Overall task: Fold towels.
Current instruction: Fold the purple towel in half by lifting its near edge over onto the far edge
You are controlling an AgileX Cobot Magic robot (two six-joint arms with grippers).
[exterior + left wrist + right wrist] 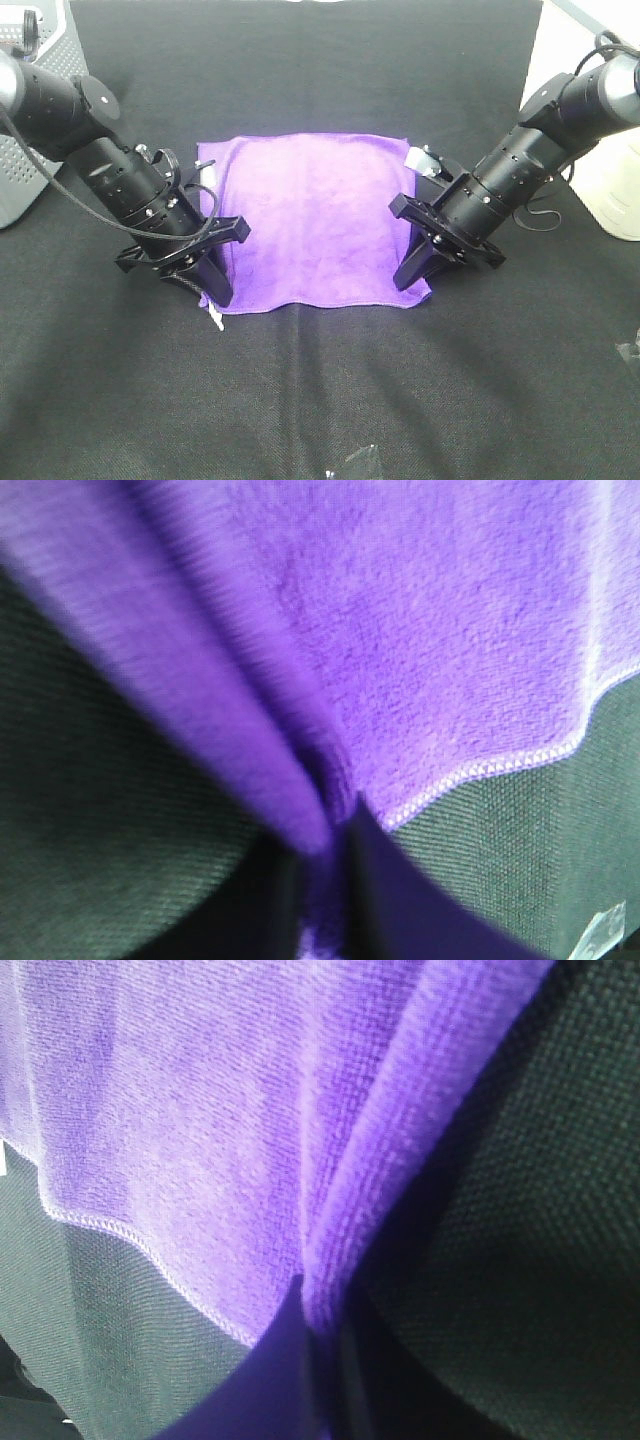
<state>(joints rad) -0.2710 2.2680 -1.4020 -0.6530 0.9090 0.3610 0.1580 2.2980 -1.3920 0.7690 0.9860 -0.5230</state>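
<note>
On the black table point(320, 400), a purple towel point(310, 220) lies spread; the left gripper point(215, 290) and right gripper point(413, 276) each have jaws clamped on a near corner.

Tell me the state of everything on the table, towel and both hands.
purple towel: spread open, unfolded, near corners bunched up.
left hand: shut on the towel's near left corner.
right hand: shut on the towel's near right corner.
white tag: sticking out past the near hem by the left hand.
</note>
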